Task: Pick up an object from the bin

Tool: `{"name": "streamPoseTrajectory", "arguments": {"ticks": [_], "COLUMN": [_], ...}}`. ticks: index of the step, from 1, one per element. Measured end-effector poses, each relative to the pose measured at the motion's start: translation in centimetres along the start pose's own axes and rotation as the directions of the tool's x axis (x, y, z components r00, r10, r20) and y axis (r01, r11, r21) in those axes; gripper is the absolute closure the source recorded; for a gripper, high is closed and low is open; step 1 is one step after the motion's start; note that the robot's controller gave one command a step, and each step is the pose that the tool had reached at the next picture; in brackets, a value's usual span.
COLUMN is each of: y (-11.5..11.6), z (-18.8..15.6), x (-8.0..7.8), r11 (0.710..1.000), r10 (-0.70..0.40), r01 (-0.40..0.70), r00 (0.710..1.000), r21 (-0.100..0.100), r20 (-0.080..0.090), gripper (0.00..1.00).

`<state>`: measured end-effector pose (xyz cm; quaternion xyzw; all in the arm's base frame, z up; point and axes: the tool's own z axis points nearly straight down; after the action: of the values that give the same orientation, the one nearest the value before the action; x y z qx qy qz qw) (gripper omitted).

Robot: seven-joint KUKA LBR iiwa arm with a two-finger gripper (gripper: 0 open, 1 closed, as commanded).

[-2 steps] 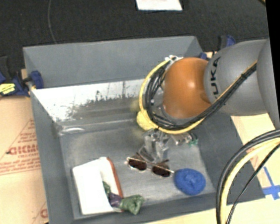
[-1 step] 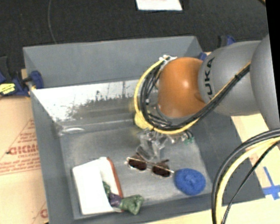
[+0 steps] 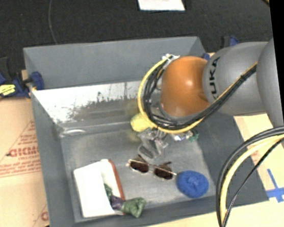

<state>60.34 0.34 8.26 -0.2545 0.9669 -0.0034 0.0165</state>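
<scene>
My gripper (image 3: 151,146) reaches down in the middle of the bin, its pale fingers just below the orange wrist cover. Right under the fingertips lies a pair of sunglasses (image 3: 151,168) with brown lenses, slanting from upper left to lower right. A yellow object (image 3: 139,122) sits close behind the gripper, partly hidden by the arm. A blue round ball-like thing (image 3: 193,183) rests to the lower right of the sunglasses. Nothing shows between the fingers, and their spread is hard to make out.
A white box with an orange edge (image 3: 96,189) lies at the front left. A green and purple soft toy (image 3: 127,205) leans against its lower right corner. A small green thing (image 3: 184,137) peeks out under the arm.
</scene>
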Motion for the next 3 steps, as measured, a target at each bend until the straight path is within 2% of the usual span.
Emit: {"name": "streamPoseTrajectory", "arguments": {"ticks": [1,2,3], "y": [6.1,7.3,12.2], "z": [-0.2,0.1,-1.6], "x": [1.6,-2.5,7.2], "r11": [0.997,0.995,0.999], "r10": [0.072,-0.099,-0.032], "r01": [-0.072,0.098,0.032], "r00": [0.997,0.995,0.999], "r21": [0.016,0.024,0.017], "r20": [0.022,0.027,0.018], "gripper": [1.0,1.0,0.0]}}
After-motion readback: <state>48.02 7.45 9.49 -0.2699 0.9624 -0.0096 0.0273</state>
